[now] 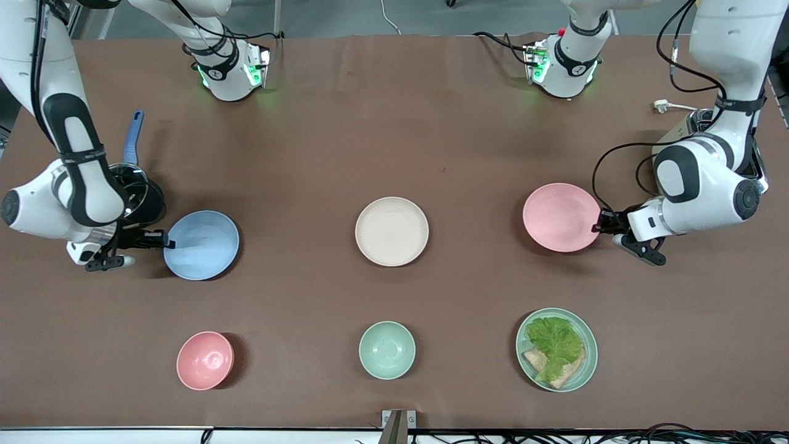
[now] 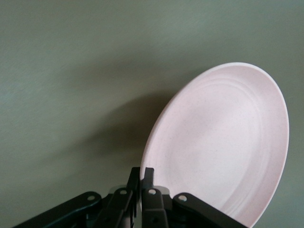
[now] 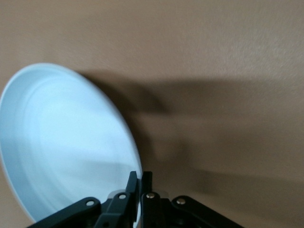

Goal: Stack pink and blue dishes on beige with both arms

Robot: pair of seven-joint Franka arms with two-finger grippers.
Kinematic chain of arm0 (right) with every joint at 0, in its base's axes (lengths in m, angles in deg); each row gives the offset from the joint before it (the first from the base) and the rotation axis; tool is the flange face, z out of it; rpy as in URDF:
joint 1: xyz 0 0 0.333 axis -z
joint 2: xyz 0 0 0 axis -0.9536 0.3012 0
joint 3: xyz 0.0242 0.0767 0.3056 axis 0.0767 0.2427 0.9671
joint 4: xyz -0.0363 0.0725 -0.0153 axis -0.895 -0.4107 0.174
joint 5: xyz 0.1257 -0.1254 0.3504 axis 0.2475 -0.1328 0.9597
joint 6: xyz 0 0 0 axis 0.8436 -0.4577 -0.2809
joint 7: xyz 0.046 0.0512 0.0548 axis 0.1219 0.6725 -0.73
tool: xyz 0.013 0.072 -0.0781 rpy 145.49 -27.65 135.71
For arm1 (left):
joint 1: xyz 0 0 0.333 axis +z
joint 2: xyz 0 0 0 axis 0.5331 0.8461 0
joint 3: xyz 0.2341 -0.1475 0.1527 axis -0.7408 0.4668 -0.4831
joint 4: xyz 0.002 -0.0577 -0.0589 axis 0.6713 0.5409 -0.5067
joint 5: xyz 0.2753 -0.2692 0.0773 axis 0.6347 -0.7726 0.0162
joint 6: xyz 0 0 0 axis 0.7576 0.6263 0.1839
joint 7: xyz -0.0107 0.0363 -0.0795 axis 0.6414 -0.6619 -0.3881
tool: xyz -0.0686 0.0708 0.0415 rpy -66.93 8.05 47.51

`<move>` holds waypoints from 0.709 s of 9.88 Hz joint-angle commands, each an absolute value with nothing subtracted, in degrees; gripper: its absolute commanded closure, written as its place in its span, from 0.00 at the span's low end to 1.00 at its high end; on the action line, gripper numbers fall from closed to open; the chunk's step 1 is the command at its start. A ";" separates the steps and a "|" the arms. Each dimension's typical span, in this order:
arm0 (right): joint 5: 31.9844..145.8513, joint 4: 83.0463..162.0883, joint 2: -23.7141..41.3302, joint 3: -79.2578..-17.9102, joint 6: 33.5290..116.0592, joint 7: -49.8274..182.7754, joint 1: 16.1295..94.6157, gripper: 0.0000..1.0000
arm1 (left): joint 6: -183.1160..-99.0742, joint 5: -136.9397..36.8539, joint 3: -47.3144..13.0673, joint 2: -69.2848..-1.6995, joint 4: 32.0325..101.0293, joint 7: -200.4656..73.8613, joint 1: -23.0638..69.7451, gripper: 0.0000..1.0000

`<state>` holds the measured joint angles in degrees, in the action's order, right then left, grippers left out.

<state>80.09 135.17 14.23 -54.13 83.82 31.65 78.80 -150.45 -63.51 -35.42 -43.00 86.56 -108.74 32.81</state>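
Note:
The beige plate (image 1: 392, 231) lies flat at the table's middle. Toward the left arm's end, the pale pink plate (image 1: 560, 217) is tilted up off the cloth, and my left gripper (image 1: 601, 222) is shut on its rim. The left wrist view shows the pink plate (image 2: 223, 142) with its edge pinched between the fingers of the left gripper (image 2: 141, 172). At the right arm's end, the pale blue plate (image 1: 202, 244) hangs tilted, its rim clamped in my right gripper (image 1: 166, 242). In the right wrist view the blue plate (image 3: 66, 142) is nipped by the right gripper (image 3: 140, 176).
Nearer the front camera stand a small pink bowl (image 1: 205, 360), a mint-green bowl (image 1: 387, 349) and a mint-green plate (image 1: 585, 372) with lettuce and bread. A pot with a blue handle (image 1: 133, 137) sits by the right arm. A metal appliance (image 1: 690, 126) sits by the left arm.

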 commanded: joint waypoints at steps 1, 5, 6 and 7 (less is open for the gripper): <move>74.97 124.33 13.47 -59.38 68.50 37.54 75.82 0.99 | -150.84 -65.31 -24.87 -42.66 86.18 -95.50 33.62 1.00; 70.70 107.77 13.47 -58.78 49.20 56.00 72.83 0.99 | -167.58 -61.56 -6.92 -35.91 85.03 -63.59 33.71 0.99; 70.62 107.22 12.34 -57.21 48.39 59.78 72.13 0.99 | -169.20 -58.22 -4.27 -33.37 83.64 -56.90 33.45 0.98; 69.49 107.22 10.67 -54.24 48.47 64.25 72.21 0.99 | -169.74 -54.27 -1.90 -30.03 80.84 -50.57 33.18 0.98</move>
